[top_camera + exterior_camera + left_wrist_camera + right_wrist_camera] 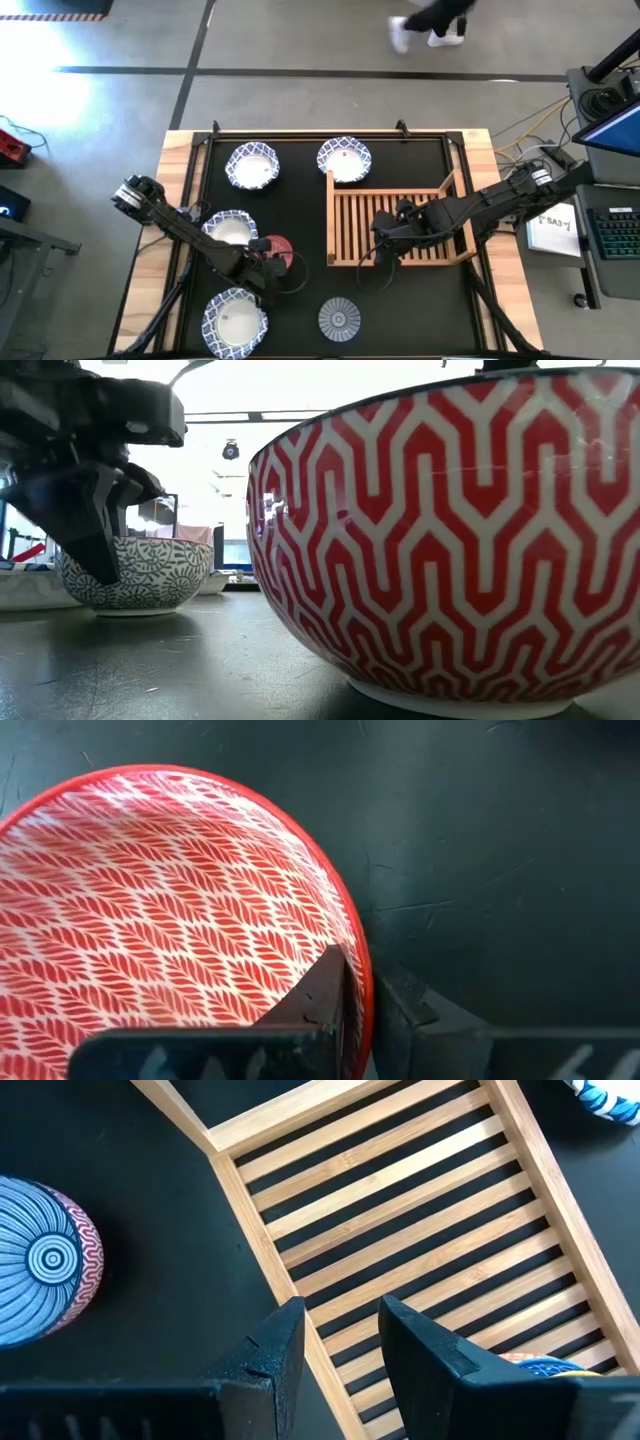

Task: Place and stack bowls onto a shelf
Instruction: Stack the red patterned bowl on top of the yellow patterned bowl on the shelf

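The small red bowl (277,248), leaf-patterned inside (170,900), is on the black mat left of the light-wood slatted shelf (350,215). My left gripper (263,258) is shut on its rim. My right gripper (385,238) hovers open and empty over the shelf's near left part (400,1230). The grey-blue radial bowl (340,318) stands on the mat near the front edge. It also shows in the right wrist view (40,1270), and its red zigzag outer wall fills the low view (450,540). A blue-and-orange bowl rim (540,1370) shows on the slats. My left gripper holds the red bowl by its rim (362,970), one finger (320,995) inside the bowl and one (420,1015) outside. The fingers come from above, slanting from the table's left. Whether the bowl is off the mat I cannot tell.
Three large blue-and-white bowls stand on the mat at the far left (252,165), under my left arm (230,230) and at the near left (235,320). Another (345,160) stands by the shelf's far left corner. A person walks past beyond the table (430,25).
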